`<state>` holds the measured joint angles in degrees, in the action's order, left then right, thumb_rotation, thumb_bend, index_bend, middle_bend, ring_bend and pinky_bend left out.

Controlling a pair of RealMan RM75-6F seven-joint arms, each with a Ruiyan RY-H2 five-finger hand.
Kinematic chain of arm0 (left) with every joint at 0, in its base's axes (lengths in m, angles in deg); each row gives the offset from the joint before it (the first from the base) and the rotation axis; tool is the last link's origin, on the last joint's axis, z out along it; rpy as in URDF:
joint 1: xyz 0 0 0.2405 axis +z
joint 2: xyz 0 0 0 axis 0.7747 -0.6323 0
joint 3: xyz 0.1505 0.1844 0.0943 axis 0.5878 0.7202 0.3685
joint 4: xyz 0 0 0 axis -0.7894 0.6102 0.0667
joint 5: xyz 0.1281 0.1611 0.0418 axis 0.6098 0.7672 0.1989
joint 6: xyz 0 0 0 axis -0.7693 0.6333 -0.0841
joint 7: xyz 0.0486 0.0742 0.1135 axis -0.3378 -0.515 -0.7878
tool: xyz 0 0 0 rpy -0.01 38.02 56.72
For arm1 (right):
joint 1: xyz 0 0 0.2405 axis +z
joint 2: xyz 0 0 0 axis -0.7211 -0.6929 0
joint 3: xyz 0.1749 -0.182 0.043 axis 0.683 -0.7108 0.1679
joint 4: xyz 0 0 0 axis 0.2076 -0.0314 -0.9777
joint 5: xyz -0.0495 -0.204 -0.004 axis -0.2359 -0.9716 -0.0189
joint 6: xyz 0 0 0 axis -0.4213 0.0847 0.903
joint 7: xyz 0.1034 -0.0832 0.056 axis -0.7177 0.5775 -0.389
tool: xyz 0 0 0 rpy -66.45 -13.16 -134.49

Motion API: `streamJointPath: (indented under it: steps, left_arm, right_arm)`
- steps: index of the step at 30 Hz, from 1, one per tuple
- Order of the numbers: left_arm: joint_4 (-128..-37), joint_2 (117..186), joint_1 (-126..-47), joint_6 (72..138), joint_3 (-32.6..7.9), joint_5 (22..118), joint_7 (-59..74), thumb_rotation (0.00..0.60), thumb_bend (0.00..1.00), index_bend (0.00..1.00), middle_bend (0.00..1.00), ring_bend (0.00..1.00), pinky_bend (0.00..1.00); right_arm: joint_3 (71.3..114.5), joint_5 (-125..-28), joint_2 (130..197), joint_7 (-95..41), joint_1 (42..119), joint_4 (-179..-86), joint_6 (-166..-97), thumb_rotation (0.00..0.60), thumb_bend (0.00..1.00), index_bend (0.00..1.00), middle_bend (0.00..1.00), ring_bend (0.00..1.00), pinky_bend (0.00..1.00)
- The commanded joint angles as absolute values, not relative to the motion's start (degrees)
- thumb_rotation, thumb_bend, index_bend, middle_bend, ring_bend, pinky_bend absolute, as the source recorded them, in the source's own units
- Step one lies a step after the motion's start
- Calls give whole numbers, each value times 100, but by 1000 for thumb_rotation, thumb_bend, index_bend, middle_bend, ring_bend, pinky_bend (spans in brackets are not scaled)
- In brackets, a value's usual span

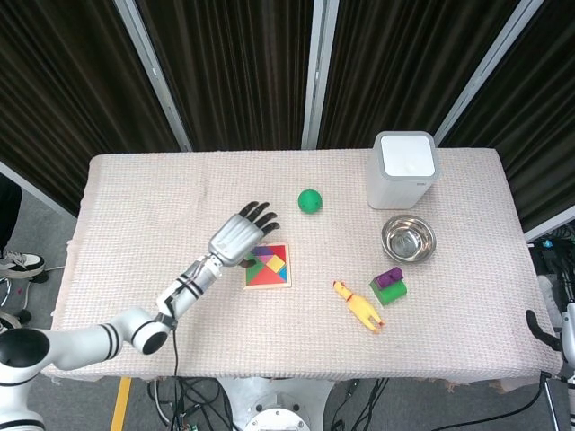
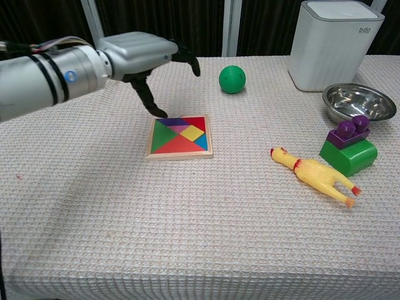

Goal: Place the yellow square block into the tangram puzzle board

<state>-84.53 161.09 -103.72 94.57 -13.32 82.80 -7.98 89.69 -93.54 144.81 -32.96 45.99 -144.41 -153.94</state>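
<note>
Now we see the square (image 2: 192, 132) seated in the board (image 2: 180, 138); our left hand (image 2: 142, 53) hovers beside it, fingers spread, empty.

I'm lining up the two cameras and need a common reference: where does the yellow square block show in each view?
Head view: the yellow square block sits in the tangram puzzle board, just left of picture centre, right of the left robot hand.
Chest view: the block lies in the board, left of centre.
Shared landmark: the green ball, beyond the board.
</note>
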Motion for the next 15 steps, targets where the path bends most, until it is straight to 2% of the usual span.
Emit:
streamJointPath:
  steps: [1,6,10,15]
  left_arm:
    - [-9636,15181,-9325,10559,-1012,7985,-1318,600,110,210,147,15,103]
    - [-10469,14459,-8181,11858,-496,8084,-1416,600,110,203,141,15,85]
    - [-10268,14363,-7318,12906,-135,8444,-1233,600,142,201,137,9,67]
    - [-9911,14438,-6556,13729,9,8653,-823,600,147,201,134,0,67]
  right_arm:
    - [8988,-9377,14513,-3265,4610,-14476,-15439,600,242,0,0,0,0]
    - [8990,-9352,14603,-3251,4624,-14478,-15421,600,241,0,0,0,0]
    - [8967,-9342,14672,-3199,4642,-14451,-15373,600,241,0,0,0,0]
    - [8902,-9424,14758,-3086,4627,-14502,-15417,600,241,0,0,0,0]
